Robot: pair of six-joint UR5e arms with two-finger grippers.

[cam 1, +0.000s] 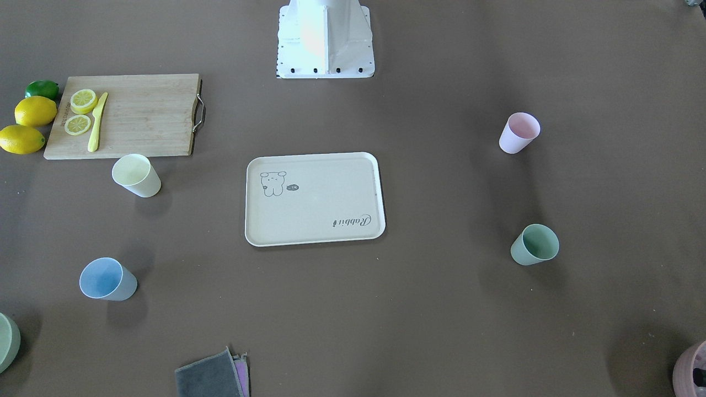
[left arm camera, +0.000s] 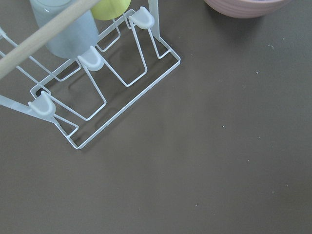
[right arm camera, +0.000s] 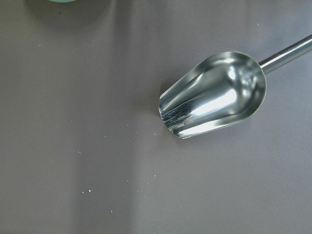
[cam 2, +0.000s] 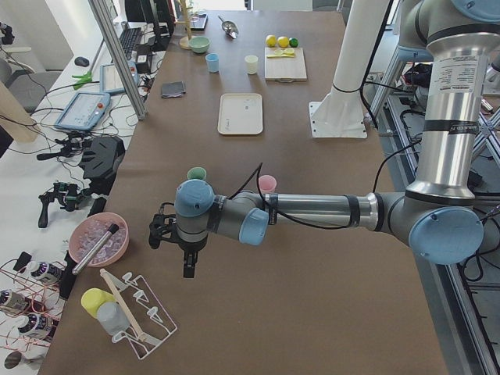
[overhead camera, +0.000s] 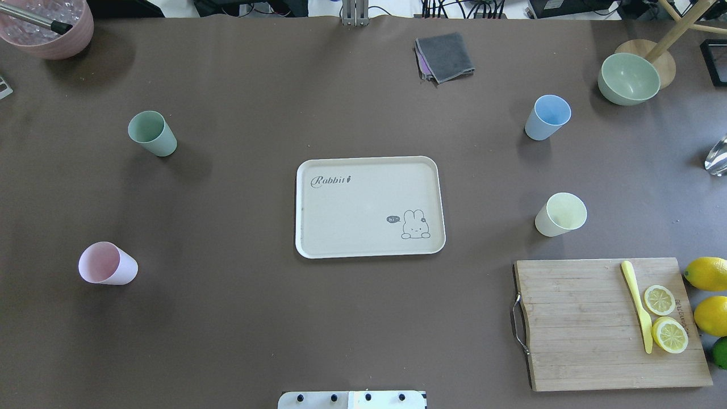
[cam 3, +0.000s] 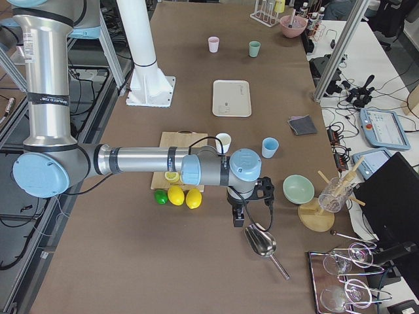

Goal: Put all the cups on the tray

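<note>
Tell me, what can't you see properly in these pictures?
Left gripper: side view only, too small to tell open or shut.
Right gripper: the same.
Pink cup: exterior left view, partly behind the left arm.
Green bowl: front-facing view, cut off by the edge.

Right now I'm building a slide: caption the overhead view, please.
Cream tray mid-table; mint cup, pink cup, blue cup and yellow cup all stand off it.

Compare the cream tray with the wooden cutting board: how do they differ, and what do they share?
The tray is cream with a rabbit drawing; the cutting board is bare wood. The tray is empty; the cutting board carries a yellow knife and two lemon slices. Both are flat rectangles on the table.
</note>
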